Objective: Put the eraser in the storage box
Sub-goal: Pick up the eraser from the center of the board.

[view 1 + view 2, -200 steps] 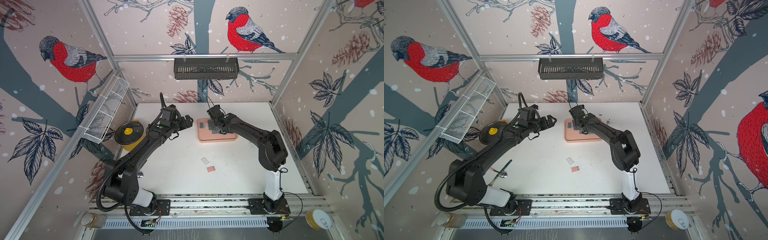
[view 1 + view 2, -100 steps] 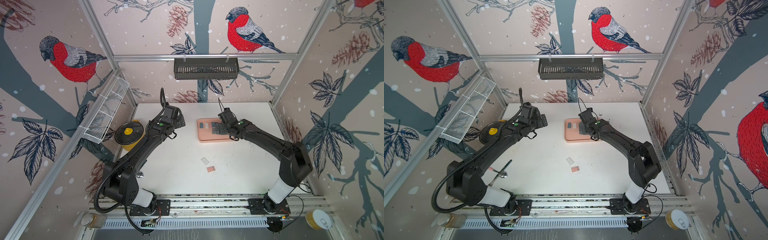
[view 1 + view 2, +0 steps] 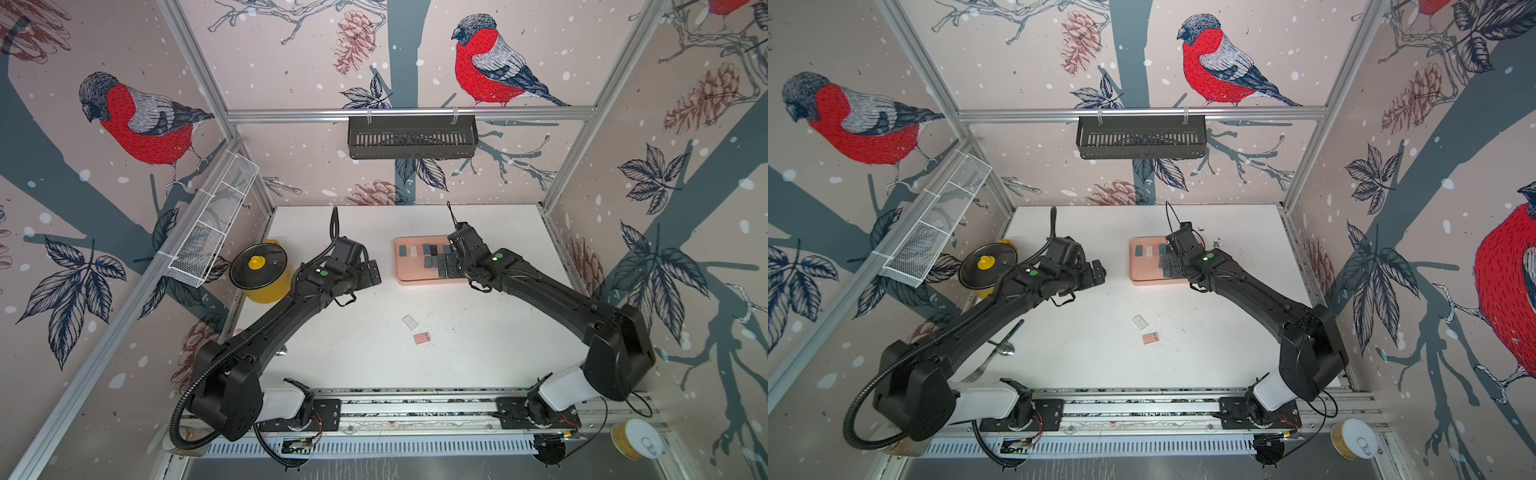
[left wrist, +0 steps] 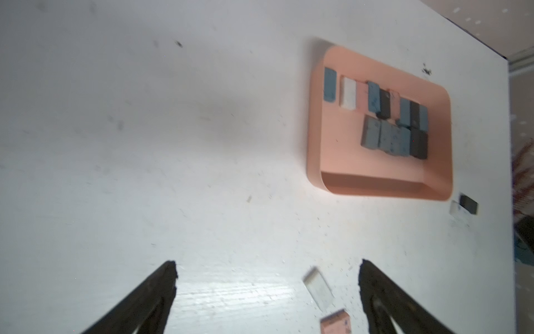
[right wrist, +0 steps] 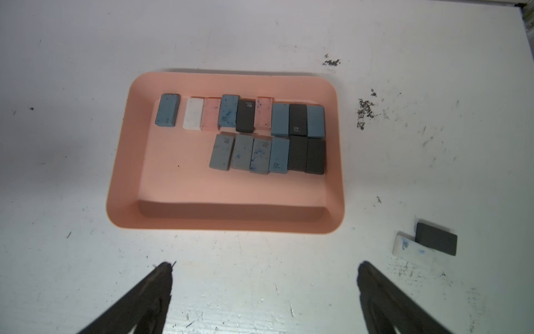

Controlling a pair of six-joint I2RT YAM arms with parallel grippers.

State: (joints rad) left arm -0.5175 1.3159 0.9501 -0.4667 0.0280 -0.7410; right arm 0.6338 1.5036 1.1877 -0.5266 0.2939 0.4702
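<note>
**Desk editor:** What have the jaws got?

**Photographer:** Nothing. The left jaws, on the left arm, gape wide and empty above the bare desk, near the storage box and to its left. The right jaws, on the right arm, stand equally wide and empty, hanging over the box's right end.

**Desk editor:** And the erasers?

**Photographer:** Two rows of erasers lie flat in the box toward its far wall: blue, grey, black, pink, one white. Four sit outside. A black eraser touches a white eraser on the desk just beside a corner of the box. A second white eraser and a pink eraser lie mid-desk, well apart from it.
</note>
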